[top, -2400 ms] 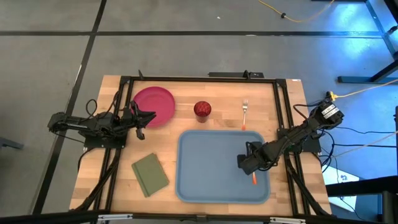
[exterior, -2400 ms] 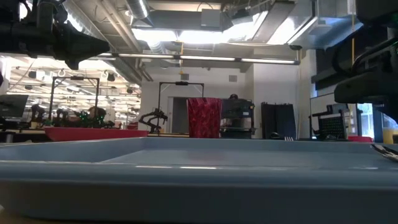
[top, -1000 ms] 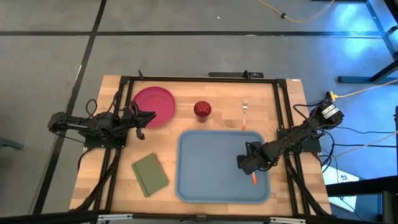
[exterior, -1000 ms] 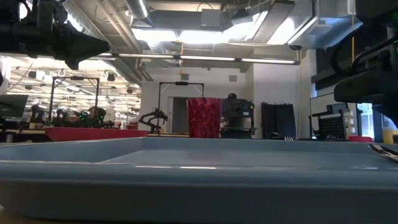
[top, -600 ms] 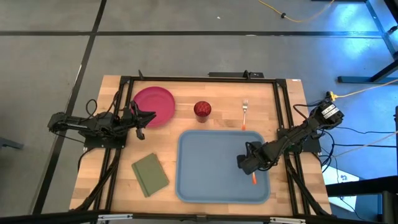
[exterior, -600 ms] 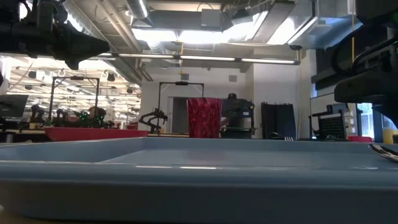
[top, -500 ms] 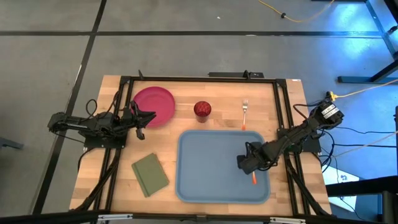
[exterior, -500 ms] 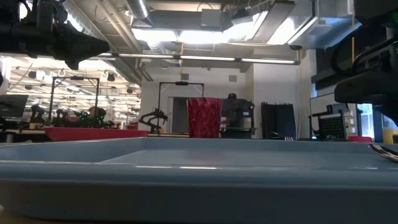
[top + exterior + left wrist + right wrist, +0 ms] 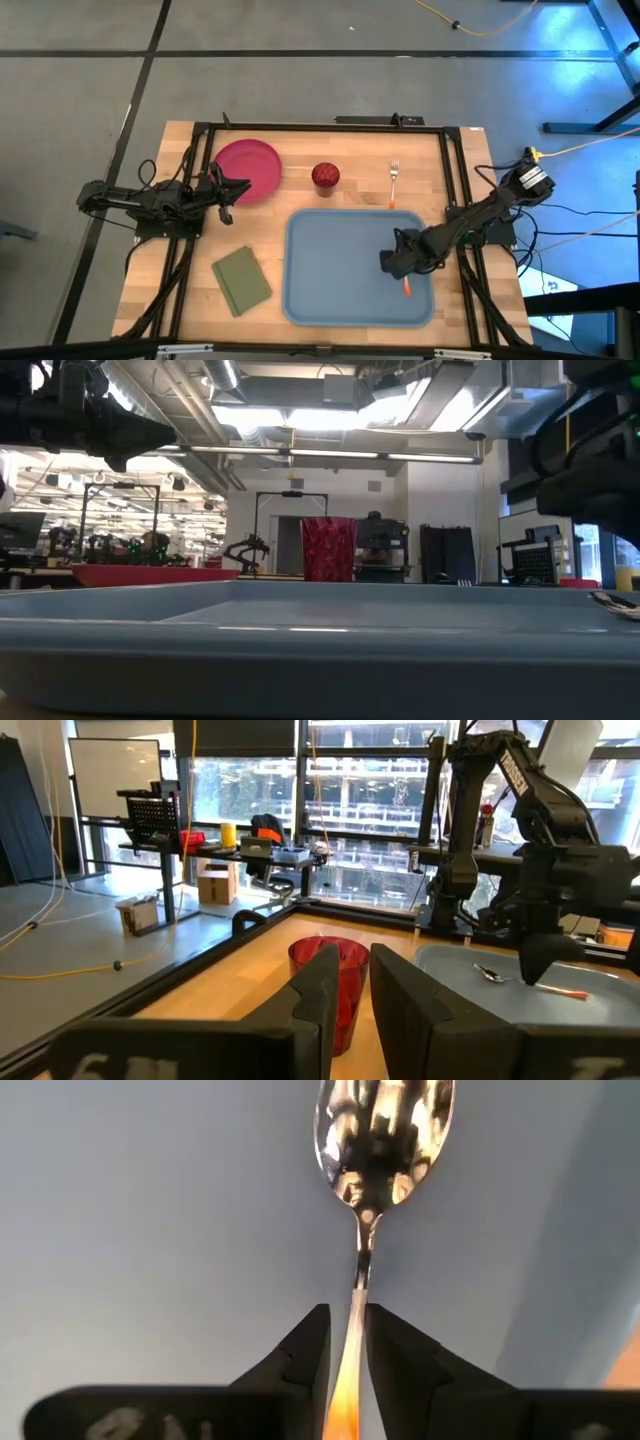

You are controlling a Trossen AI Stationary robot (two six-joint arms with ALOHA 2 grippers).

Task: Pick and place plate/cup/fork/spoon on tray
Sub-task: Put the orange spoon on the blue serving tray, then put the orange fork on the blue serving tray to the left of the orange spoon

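One item, the spoon (image 9: 372, 1170), is inside the tray (image 9: 330, 260) so far. It lies toward the tray's four o'clock corner, bowl pointing inward, with its orange handle end (image 9: 407, 289) showing just beyond the right gripper (image 9: 392, 262). The right wrist view shows the slim handle running between that gripper's two fingers (image 9: 300, 1352), which are drawn in close on either side of it; I judge them to have let go of the spoon, though whether the bowl is resting on the tray floor or just above it cannot be told.

Step in hand, as I read it: drawing away from the spoon. To do it well, the gripper should rise straight up so the handle is not dragged or flicked toward the raised rim.

Outward from the tray: the fork (image 9: 394, 181) lies on the table at one o'clock, the cup (image 9: 325, 176) at twelve, the plate (image 9: 247, 170) at eleven, all apart from the tray. An olive-green square (image 9: 241, 279) sits at eight o'clock. The left gripper (image 9: 228, 199) waits at the plate's near edge, its fingers (image 9: 320, 990) nearly together on nothing.
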